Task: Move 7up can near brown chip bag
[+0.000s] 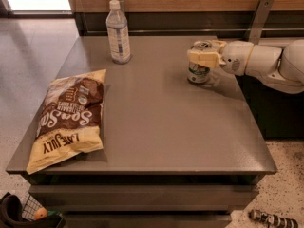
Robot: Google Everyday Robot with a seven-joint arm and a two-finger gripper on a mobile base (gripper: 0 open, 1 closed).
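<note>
The can (197, 73) is small, white and green with a silver top, and stands upright at the desk's (161, 127) far right edge. The end effector (202, 52) reaches in from the right and grasps it, one pale finger (205, 59) crossing its upper front and hiding most of the label. The bag (69, 118) lies flat well apart on the near left. A bottle (118, 32) stands at the far left. The arm is cut off at the right.

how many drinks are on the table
2: the clear bottle stands at the far left of the table; the 7up can is at the far right, held in the gripper. None seem hidden.
</note>
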